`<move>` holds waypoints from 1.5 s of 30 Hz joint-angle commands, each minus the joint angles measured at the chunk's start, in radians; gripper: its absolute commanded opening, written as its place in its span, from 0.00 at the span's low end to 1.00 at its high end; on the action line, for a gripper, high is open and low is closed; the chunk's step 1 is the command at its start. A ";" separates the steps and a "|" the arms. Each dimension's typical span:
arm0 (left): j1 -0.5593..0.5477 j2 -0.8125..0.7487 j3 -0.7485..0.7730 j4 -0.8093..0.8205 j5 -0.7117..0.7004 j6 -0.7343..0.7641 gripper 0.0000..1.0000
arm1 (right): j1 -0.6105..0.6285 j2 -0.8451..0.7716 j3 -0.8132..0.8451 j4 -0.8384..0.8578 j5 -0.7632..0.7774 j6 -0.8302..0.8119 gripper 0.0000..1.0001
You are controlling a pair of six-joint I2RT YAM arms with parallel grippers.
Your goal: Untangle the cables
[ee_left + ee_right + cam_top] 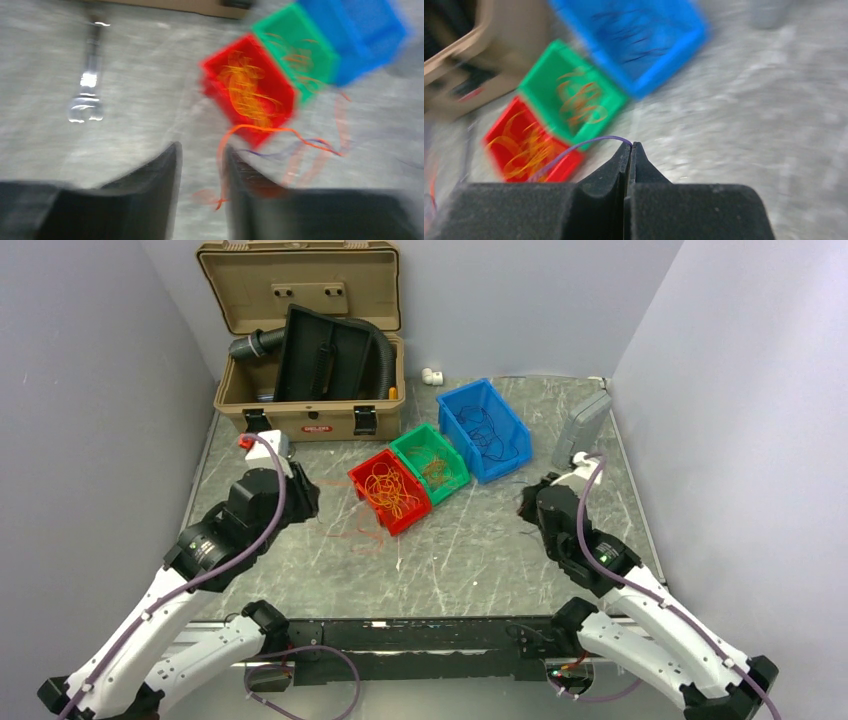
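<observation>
While its two fingers are pressed tightly together, the right gripper (631, 148) pinches a thin purple cable (584, 145) at the very tips. This cable bends to the left and goes down toward the red bin (569, 167), and its far end is too blurred to follow.

The left gripper (202, 152) has its fingers a little apart, and the table shows through the gap. A thin orange cable (260, 128) runs along the inner edge of one finger (250, 185), but I cannot tell if it touches. It then arcs to the right in front of the red bin, near some paler loose cables (365, 535) that lie on the table (470, 560).

Between the two grippers, three bins stand touching in a slanted row. The red bin is nearest and holds a bundle of orange cables (390, 490). The green bin (412, 440) in the middle holds a smaller orange bundle. The blue bin (455, 400) is farthest and holds dark cables (490, 430).

A wrench (89, 75) lies on the table to the left of the red bin. Behind the bins stands an open tan toolbox (300, 425).
</observation>
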 commanded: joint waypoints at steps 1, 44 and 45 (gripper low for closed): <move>0.043 -0.019 0.037 -0.134 -0.333 -0.010 0.66 | -0.057 -0.025 0.060 -0.271 0.329 0.056 0.00; -0.283 0.697 -0.042 1.108 0.623 0.127 0.99 | -0.056 0.277 1.006 -0.049 -0.375 -0.427 0.00; -0.290 0.733 -0.034 1.140 0.617 0.118 0.99 | -0.056 0.276 1.018 -0.043 -0.372 -0.428 0.00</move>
